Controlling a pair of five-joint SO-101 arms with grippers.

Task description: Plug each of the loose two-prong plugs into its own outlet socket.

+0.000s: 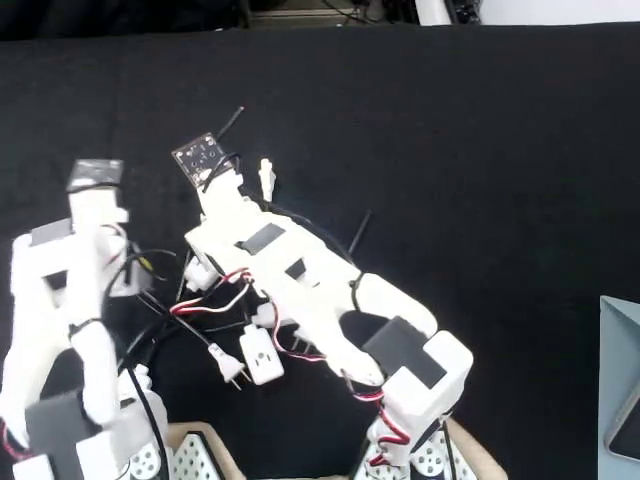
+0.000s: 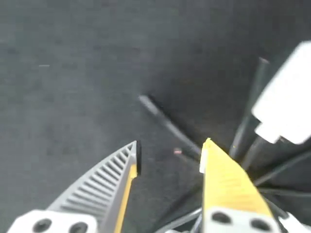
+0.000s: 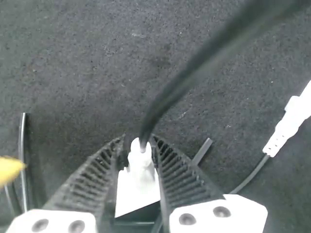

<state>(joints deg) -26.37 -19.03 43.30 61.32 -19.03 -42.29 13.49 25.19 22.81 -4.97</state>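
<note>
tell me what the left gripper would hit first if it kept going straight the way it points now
Most likely the black cable lying across the gap just ahead of the open left gripper, with the black cloth beneath it. Depth is hard to judge here.

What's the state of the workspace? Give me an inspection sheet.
Surface: black cloth.
Job's things: white corded piece in right gripper; loose white plug lying apart; white outlet block beside two-prong plug.
Clutter: nothing seen.
Grippers: right gripper shut on the piece; left gripper open, holding nothing.
Cables: black cable leaves the held piece; others tangle between the arms.
Surroundings: grey object at the cloth's edge.
</note>
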